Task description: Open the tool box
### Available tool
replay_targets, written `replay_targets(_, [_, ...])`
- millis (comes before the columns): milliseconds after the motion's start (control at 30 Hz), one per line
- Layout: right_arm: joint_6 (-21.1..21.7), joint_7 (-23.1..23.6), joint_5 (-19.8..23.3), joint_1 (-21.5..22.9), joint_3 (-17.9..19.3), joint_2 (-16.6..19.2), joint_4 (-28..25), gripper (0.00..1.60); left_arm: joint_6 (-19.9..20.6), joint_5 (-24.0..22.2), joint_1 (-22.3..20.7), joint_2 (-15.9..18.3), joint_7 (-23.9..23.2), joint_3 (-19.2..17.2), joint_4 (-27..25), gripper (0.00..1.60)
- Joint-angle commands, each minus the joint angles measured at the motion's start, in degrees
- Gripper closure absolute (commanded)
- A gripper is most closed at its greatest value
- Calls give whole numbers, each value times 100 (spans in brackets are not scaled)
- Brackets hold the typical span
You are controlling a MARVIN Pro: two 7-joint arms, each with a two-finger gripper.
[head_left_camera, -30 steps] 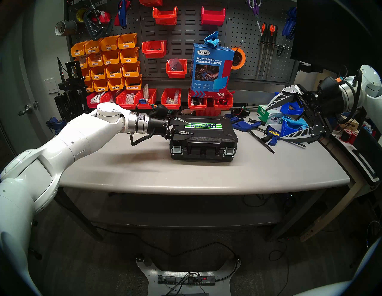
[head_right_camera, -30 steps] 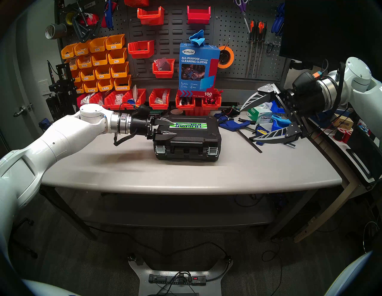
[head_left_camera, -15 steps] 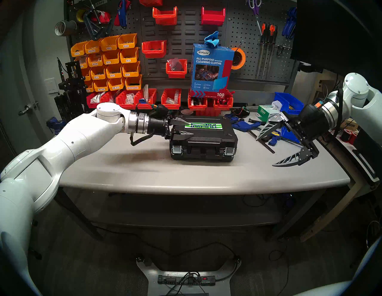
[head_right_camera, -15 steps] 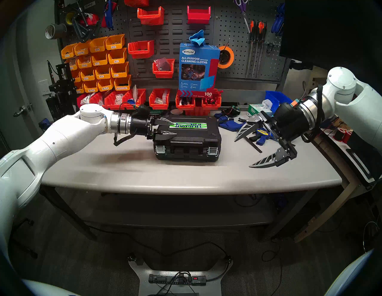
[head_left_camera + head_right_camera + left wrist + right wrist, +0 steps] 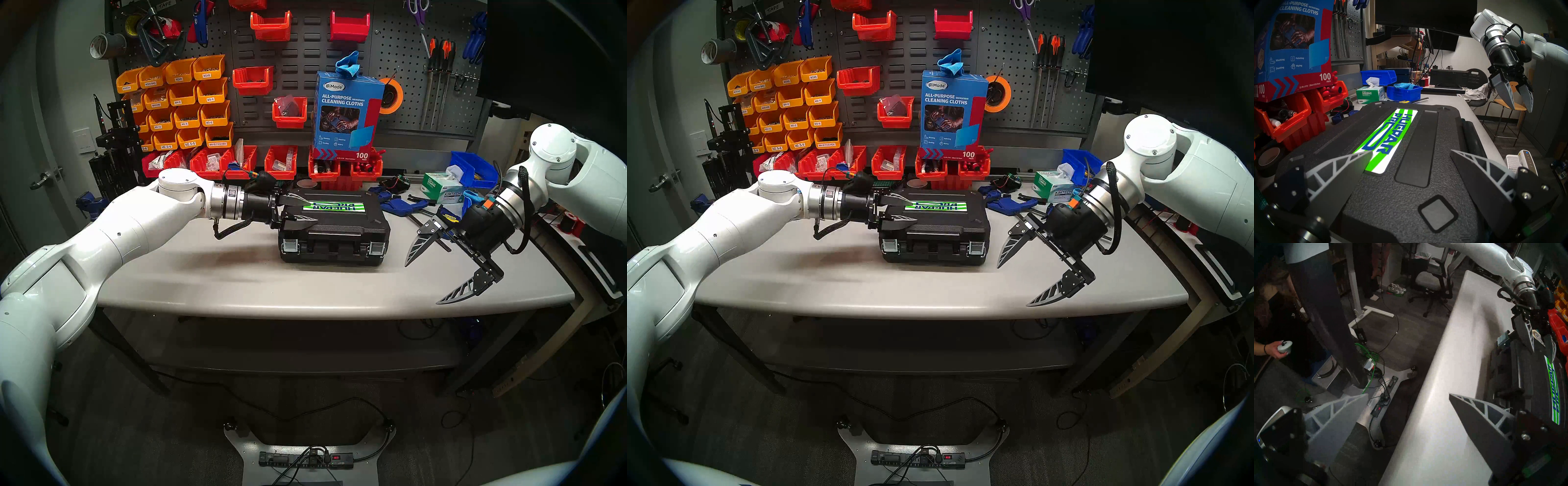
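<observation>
Your left gripper [image 5: 309, 211] rests spread on the left end of the tool box [image 5: 334, 228], mid-worktop [image 5: 237, 278], grasping nothing. Both latches [image 5: 376, 248] look shut. Your right gripper [image 5: 422, 283], fingers released, has swung down toward the right front edge, likely heading for the right latch.

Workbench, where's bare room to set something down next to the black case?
Free: the grey table left of the tool box, under the left arm, and the front strip. Right of the box, the open right gripper hovers. Crowded: the back right corner with blue clamps and tissue box.
</observation>
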Motion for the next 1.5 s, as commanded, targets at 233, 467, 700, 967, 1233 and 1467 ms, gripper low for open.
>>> replay_targets(233, [-65,-11,149,671,-542,-537,143,0,20,45,13,17,-35,47,20,0])
replay_targets(467, [-197,-11,447,900,-875,-875,482,0,22,50,9,14,-44,49,26,0])
replay_targets(700, [-231,-11,678,1071,-1118,-1278,776,0,24,55,6,12,-50,52,31,0])
replay_targets(967, [-85,-11,754,1137,-1291,-1688,1002,0,26,59,2,10,-57,56,37,0])
replay_targets(1233, [-26,-11,869,1013,-1293,-1905,1149,0,27,63,-2,7,-62,58,42,0])
replay_targets(1467, [-270,-11,1396,824,-1306,-1825,1424,0,27,63,-2,6,-64,58,44,0])
